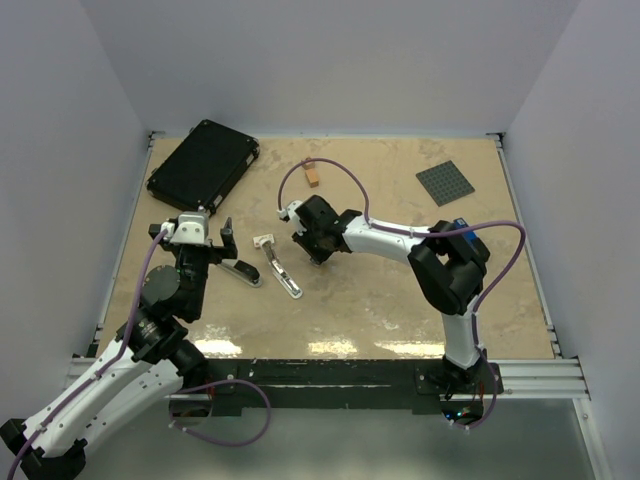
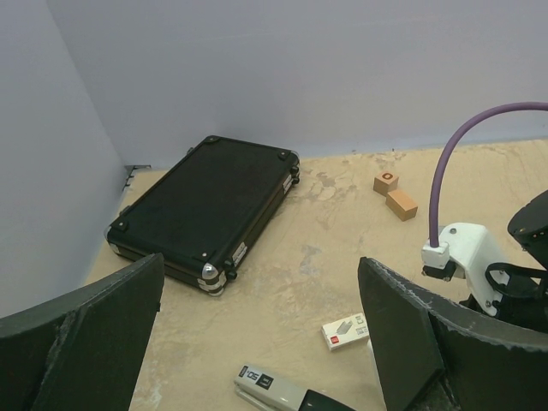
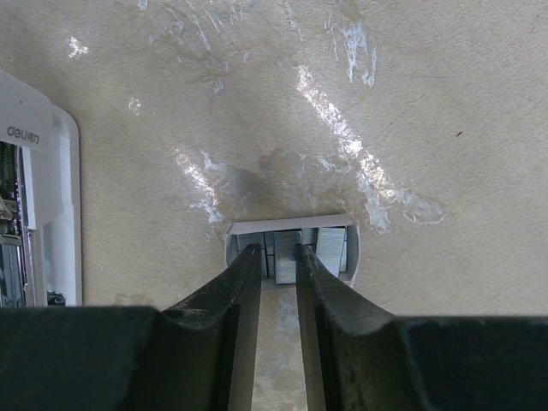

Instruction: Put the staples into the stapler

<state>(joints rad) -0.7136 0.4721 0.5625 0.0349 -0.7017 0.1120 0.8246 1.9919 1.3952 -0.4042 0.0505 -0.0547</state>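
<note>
The stapler (image 1: 243,272), silver with a black top part, lies flat just right of my left gripper (image 1: 215,250). In the left wrist view its silver end (image 2: 274,392) sits low between the wide-open fingers (image 2: 411,334), untouched. My right gripper (image 1: 300,240) points down near the table's middle and hides the staples from the top camera. In the right wrist view the staples (image 3: 287,253) are grey blocks in a small white tray (image 3: 291,224). The right gripper (image 3: 278,257) has a fingertip on each side of one block, with a thin gap on the left.
A second, open white stapler marked "deli" (image 1: 283,275) (image 3: 43,197) lies next to the right gripper. A small white box (image 1: 263,240) (image 2: 347,331) sits beyond the silver stapler. A black case (image 1: 203,165) (image 2: 205,210) is at the far left, wooden blocks (image 1: 312,174) (image 2: 394,195) behind, a grey plate (image 1: 445,183) far right.
</note>
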